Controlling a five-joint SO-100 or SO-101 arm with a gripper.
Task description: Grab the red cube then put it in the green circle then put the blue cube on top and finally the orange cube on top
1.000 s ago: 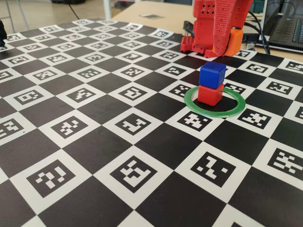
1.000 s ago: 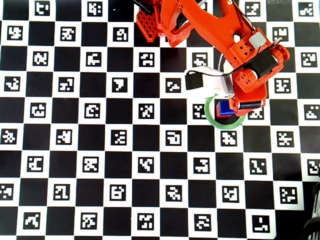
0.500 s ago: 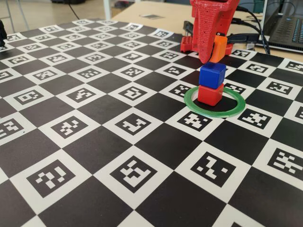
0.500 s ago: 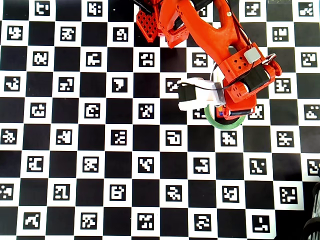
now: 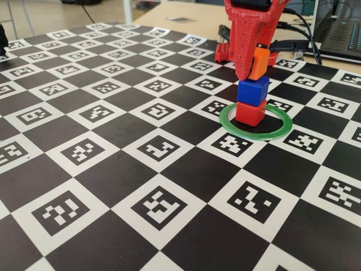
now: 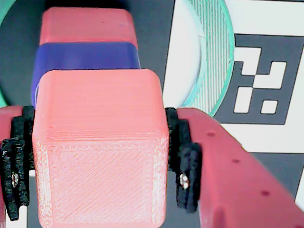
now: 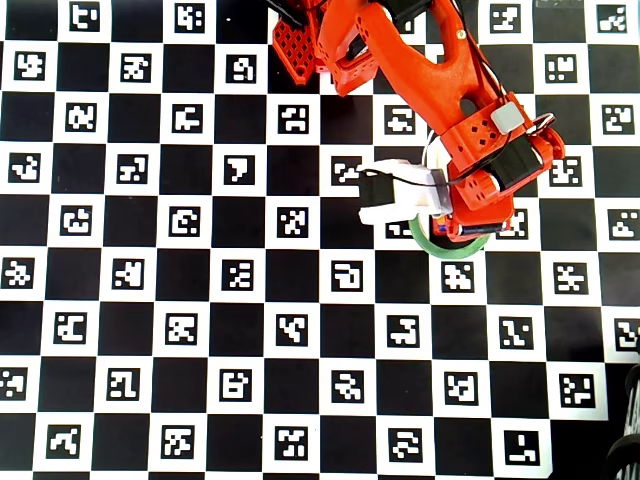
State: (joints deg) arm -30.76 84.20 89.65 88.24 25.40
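Note:
The red cube [image 5: 250, 113] sits inside the green circle [image 5: 277, 132], off-centre toward the ring's left side in the fixed view. The blue cube [image 5: 252, 90] is stacked on it. My red gripper [image 5: 254, 70] is shut on the orange cube [image 5: 258, 63], holding it tilted right at the blue cube's top; I cannot tell whether they touch. In the wrist view the orange cube [image 6: 99, 152] fills the space between the black pads [image 6: 183, 152] of the gripper [image 6: 99, 175], with the blue cube [image 6: 85, 57], the red cube [image 6: 88, 26] and the ring [image 6: 213, 57] beyond. In the overhead view the arm hides most of the stack; only the ring [image 7: 450, 248] and a bit of the cubes show.
The stack stands on a black-and-white checkered marker mat [image 5: 113, 169]. The arm's red base [image 5: 225, 53] is just behind the ring. A laptop [image 5: 338, 34] and cables [image 5: 299, 45] lie at the back right, beyond the mat's edge.

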